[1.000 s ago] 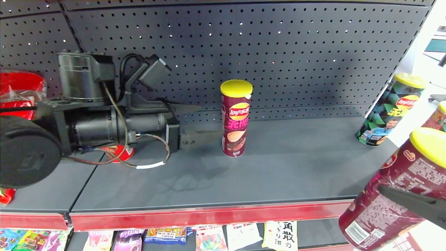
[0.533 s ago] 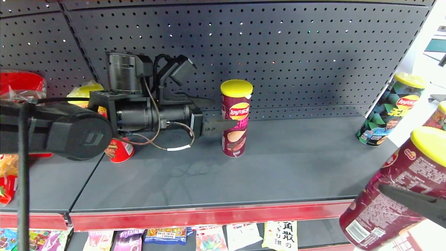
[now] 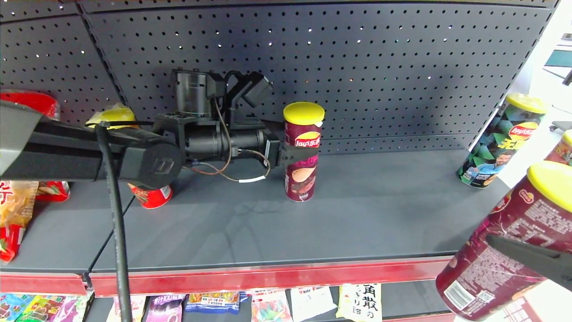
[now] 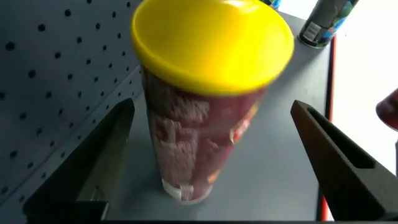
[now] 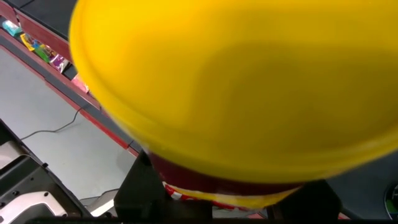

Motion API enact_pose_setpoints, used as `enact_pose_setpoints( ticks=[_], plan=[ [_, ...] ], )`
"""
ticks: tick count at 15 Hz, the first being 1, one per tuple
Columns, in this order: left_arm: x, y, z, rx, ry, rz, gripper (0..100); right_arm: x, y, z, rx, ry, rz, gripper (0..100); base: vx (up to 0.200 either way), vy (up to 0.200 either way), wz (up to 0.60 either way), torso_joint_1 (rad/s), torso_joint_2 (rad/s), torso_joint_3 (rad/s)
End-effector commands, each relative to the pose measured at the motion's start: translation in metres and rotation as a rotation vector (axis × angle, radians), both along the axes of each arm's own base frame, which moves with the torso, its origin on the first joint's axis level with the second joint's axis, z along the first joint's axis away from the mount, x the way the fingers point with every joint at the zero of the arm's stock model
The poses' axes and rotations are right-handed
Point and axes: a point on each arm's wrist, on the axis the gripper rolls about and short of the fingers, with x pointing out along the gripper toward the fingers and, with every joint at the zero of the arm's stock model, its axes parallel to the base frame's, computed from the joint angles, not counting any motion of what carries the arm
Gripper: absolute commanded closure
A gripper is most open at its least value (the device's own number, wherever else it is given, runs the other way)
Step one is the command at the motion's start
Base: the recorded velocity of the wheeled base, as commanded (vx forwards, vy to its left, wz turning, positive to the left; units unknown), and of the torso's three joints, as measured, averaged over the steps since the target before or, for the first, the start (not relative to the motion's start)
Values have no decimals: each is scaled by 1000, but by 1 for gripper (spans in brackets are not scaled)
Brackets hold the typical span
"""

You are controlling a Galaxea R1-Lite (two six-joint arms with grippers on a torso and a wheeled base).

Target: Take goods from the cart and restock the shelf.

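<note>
Grey metal shelf [image 3: 366, 214] with a pegboard back [image 3: 357, 67] and a red front strip [image 3: 268, 277]. A maroon can [image 3: 303, 179] with a yellow lid stood upright near the shelf's back edge, about midway along it. The left gripper [image 3: 300, 154] was held level above the shelf on the left side of this can, at about its mid-height. Its fingers [image 4: 109, 158] were released, one on each side of the can; the left wrist view showed a gap between each finger and the can's wall.

A second can [image 3: 509, 241], maroon with a yellow lid, was tilted in the air just off the shelf's front right corner. The right gripper [image 3: 514, 250] was clenched on its body, one dark finger [image 3: 529, 260] lying across the side facing the head camera.

A green can [image 3: 500, 141] stood at the shelf's right end. A red cup [image 3: 154, 197] stood towards the left end, partly hidden by the left arm. Snack bags [image 3: 268, 306] lay on a lower shelf below the front strip.
</note>
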Motion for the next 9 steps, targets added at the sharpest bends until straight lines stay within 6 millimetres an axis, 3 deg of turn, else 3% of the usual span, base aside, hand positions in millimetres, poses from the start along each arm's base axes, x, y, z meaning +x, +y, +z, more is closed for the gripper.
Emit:
enact_pose_setpoints(
  ticks=[1, 9],
  plan=[
    [8, -8, -6, 3, 4, -8, 0, 0, 0, 1, 1, -2, 1, 100, 0, 0, 0, 0, 0, 0],
    [25, -23, -13, -5, -7, -20, 0, 0, -1, 0, -1, 0, -5, 100, 0, 0, 0, 0, 0, 0]
  ],
)
